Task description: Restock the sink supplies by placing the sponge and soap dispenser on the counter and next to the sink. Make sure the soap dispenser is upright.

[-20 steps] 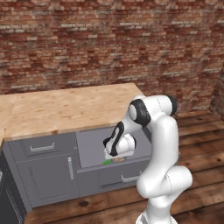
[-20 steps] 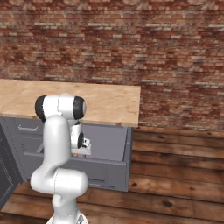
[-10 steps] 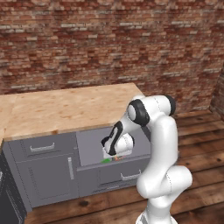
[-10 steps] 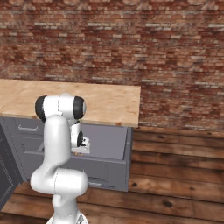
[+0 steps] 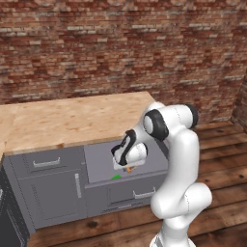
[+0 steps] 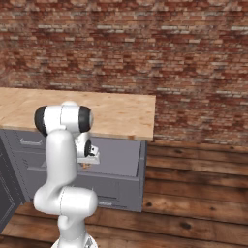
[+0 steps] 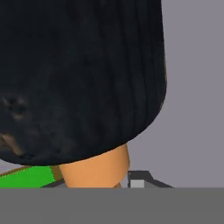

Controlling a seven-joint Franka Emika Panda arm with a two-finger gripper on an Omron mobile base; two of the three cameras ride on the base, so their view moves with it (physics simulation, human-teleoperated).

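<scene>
Down in the open drawer (image 5: 101,166) below the surface (image 5: 72,118), the pincer (image 5: 127,167) is clenched on the dispenser (image 7: 83,87) to lift it out, while the sponge (image 5: 116,177) lies near the drawer's front edge.

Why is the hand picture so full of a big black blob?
In the hand view the soap dispenser sits right against the camera, so its black part looks huge and smudgy, with its orange part below and a bit of green sponge beside it. In the left base view it is a tiny orange speck under the gripper; lighting there is flat, without glare.
</scene>
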